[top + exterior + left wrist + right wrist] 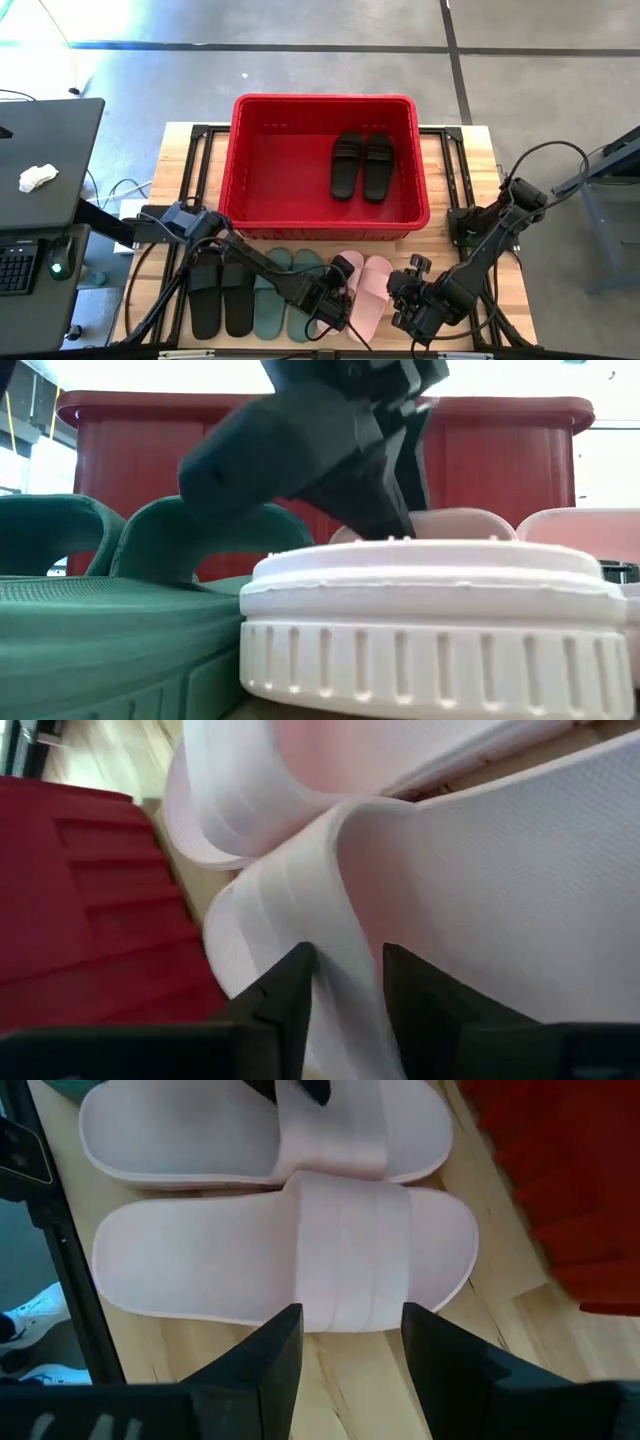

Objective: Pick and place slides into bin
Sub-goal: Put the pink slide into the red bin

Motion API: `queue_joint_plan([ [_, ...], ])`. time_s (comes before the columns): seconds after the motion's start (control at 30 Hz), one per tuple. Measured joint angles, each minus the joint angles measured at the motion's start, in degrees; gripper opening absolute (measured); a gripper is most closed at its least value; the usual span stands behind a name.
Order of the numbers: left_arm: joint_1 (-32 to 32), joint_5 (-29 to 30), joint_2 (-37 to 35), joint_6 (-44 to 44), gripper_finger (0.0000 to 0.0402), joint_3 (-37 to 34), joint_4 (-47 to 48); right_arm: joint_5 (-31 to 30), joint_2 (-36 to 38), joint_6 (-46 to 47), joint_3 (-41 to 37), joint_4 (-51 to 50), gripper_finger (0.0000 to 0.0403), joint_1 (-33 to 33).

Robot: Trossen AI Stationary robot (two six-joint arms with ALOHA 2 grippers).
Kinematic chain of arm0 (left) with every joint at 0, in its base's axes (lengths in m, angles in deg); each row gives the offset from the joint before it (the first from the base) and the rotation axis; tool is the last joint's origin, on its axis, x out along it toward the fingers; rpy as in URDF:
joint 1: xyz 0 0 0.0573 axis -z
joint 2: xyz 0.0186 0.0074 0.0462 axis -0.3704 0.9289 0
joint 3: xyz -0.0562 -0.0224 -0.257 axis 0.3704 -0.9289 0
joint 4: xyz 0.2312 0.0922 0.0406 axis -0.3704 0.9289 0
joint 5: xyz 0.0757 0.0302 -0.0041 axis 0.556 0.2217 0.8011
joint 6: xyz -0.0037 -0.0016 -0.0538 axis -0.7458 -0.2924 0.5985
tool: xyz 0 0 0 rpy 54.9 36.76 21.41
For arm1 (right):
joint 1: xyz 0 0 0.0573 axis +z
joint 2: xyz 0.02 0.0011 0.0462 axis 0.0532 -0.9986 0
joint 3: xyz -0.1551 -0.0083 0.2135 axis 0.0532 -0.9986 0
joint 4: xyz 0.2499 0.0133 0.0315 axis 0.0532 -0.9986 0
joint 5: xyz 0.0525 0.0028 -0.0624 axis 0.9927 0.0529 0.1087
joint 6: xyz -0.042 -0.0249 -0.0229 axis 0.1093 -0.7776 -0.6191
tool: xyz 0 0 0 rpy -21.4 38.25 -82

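Observation:
The red bin [325, 100] stands at the table's far middle with one black pair of slides [362, 165] lying in it. In a row along the near edge lie a black pair [220, 300], a green pair [272, 300] and a pink pair. My left gripper [338, 292] is closing on the strap of the left pink slide [180, 1130]. My right gripper [350, 1330] is open just right of the right pink slide [200, 1260], its fingers well above the strap [350, 1250] and touching nothing. My left gripper is about to pinch the left pink slide's strap [345, 950] at its side edge, with the strap wall between the two fingers [285, 995]. The fingers come slanting down from the table's left. The slide lies flat on the table.
The bin's near wall [320, 228] stands just beyond the row of slides. A side desk with a keyboard [15, 265] is off the table's left. Bare wood [470, 300] lies right of the pink pair, under my right arm.

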Motion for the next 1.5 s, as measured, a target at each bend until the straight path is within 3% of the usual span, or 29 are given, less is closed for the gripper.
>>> queue_joint_plan([
  [0.27,1.31,-1.94,-0.43,1.78,0.0008,0.32,0.26,-0.33,0.0,-0.06,0.0,-0.29,0.016,0.02],
  [0.47,2.9,-1.51,-0.35,1.0,0.0006,7.87,7.67,-0.31,0.0,-0.17,0.0,-0.28,0.016,-0.01],
  [0.73,3.47,-1.81,-0.65,-0.67,0.0005,26.88,20.03,0.99,0.0,-0.83,0.0,-0.24,0.016,0.02],
  [0.97,3.19,-2.46,-9.77,2.1,0.0003,24.54,16.46,1.45,0.0,-1.2,0.0,-0.15,0.016,0.25],
  [1.17,2.99,2.6,-15.15,2.78,0.0002,24.39,15.43,1.25,0.02,-3.13,0.0,0.65,0.016,0.45],
  [1.5,-0.78,20.39,-20.78,-4.3,0.0001,24.41,15.43,-0.39,0.02,-10.51,0.0,0.46,0.016,0.45],
])
